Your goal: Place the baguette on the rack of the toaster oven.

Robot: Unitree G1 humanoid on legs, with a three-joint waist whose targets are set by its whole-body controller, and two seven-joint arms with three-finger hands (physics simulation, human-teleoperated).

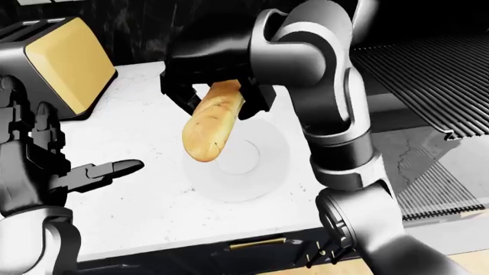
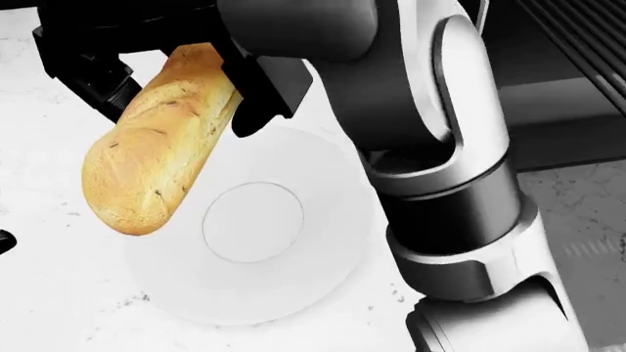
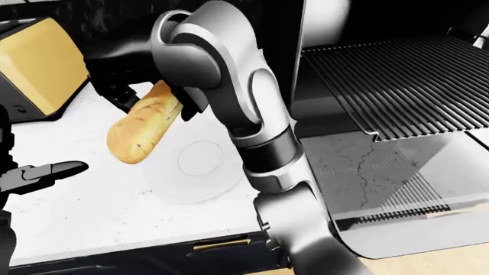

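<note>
Baguette [image 1: 214, 122]: held aloft, tilted, its upper end pinched in the fingers of the right hand [image 1: 210, 86], lower end hanging over a white plate [image 2: 293, 293] on the white counter [image 1: 145, 212]. Left hand [image 1: 46, 166]: fingers spread, holding nothing, at left. Toaster oven rack [image 3: 397, 86]: pulled out, at right. Yellow toaster [image 1: 65, 63]: top left.

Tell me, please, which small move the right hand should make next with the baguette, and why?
Probably carry it toward the view's right. The right hand grips the baguette by its upper end, hanging over the white plate, while the toaster oven rack stands pulled out and bare on the right.
</note>
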